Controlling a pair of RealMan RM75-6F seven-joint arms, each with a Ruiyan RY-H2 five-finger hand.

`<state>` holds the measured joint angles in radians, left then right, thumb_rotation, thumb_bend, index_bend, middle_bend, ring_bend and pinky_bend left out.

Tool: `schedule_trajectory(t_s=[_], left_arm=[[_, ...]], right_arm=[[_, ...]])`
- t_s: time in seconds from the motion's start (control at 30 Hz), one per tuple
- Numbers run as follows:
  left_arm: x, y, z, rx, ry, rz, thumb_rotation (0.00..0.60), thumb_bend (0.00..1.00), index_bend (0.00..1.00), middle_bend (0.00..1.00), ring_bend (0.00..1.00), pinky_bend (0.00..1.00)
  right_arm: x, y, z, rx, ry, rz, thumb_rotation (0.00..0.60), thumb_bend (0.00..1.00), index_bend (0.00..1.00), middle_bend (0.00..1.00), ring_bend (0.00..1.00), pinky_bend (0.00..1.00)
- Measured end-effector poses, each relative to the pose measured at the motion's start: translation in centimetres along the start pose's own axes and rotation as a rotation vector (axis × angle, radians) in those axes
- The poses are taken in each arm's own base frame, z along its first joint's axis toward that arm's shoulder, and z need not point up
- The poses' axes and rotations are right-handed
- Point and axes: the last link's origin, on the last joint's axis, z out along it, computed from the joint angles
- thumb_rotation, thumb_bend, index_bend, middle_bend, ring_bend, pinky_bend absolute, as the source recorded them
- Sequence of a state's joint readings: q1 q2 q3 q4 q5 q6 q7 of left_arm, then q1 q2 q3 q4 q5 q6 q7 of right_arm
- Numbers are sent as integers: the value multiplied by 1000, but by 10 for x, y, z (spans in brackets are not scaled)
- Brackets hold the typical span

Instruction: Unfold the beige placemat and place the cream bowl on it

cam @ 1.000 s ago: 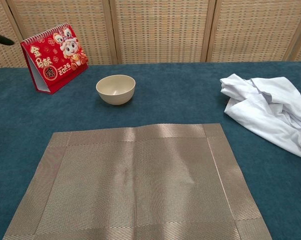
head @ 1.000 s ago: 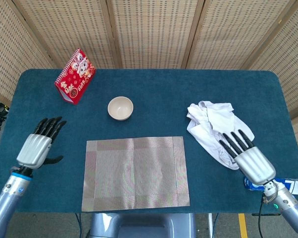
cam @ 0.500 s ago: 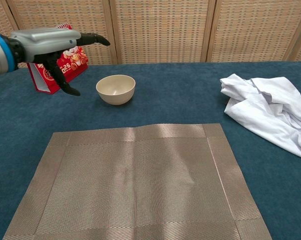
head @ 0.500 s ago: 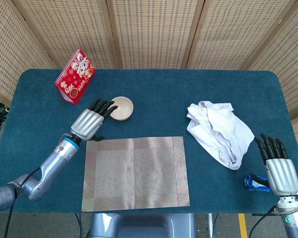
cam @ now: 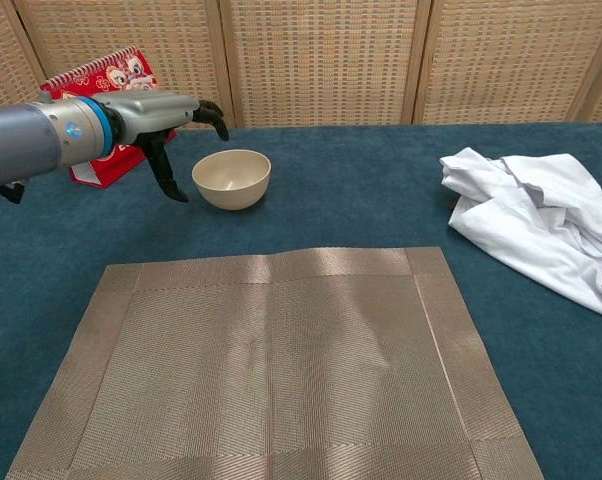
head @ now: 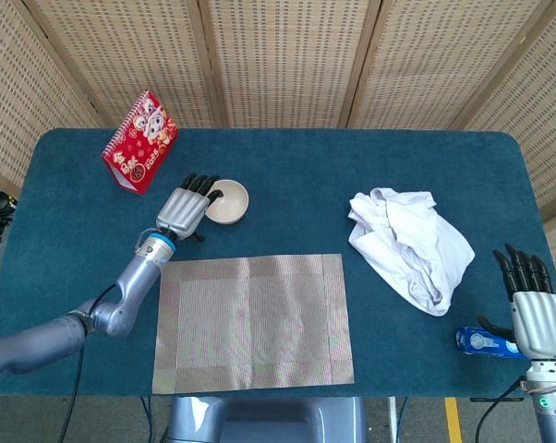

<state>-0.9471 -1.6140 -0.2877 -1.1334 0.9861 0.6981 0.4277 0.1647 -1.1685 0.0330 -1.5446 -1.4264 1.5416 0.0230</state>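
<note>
Left of the cream bowl [head: 228, 201], the left hand [head: 187, 209] hovers with fingers apart, fingertips over the near rim, holding nothing. The bowl looks light, rigid and smooth, best pinched at the rim, and stands just beyond the flat beige placemat [head: 252, 321]. Far right of the bowl, the right hand [head: 533, 309] waits empty, fingers spread. Blue felt table [head: 296, 157]; woven screens [head: 278, 55] behind.

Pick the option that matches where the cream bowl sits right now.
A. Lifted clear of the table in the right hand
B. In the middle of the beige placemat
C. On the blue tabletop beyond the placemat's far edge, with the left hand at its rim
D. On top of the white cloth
C. The cream bowl rests on bare blue cloth beyond the flat placemat, and the left hand reaches its rim without lifting it.
</note>
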Motion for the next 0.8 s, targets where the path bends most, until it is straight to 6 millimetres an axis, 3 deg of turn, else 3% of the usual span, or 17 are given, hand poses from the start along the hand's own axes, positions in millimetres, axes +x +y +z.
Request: schedule_trajectory(t_s=[0.2,0.33,0.43,0.63,0.8], left_arm=[[-16,8,23,38,-24,-4,600,319,330,0,0,0],[-26,14,36,55,-40,-4,600,451,392,0,0,0],[-33,21,43,55,-57,-14,600,467,452,0,0,0],[-40,28,48,48,-75,-27,600,477,715,0,0,0],[-35,30,46,25,-37,-23,600,479,776,0,0,0]], right_arm=[[1,3,3,2,2,43,600,0,0,0,0,0],[2,5,4,5,2,54,600,0,0,0,0,0],[3,7,5,6,6,61,600,0,0,0,0,0],[3,10,6,-1,19,68,600,0,0,0,0,0],[3,9,5,3,21,73,600,0,0,0,0,0]])
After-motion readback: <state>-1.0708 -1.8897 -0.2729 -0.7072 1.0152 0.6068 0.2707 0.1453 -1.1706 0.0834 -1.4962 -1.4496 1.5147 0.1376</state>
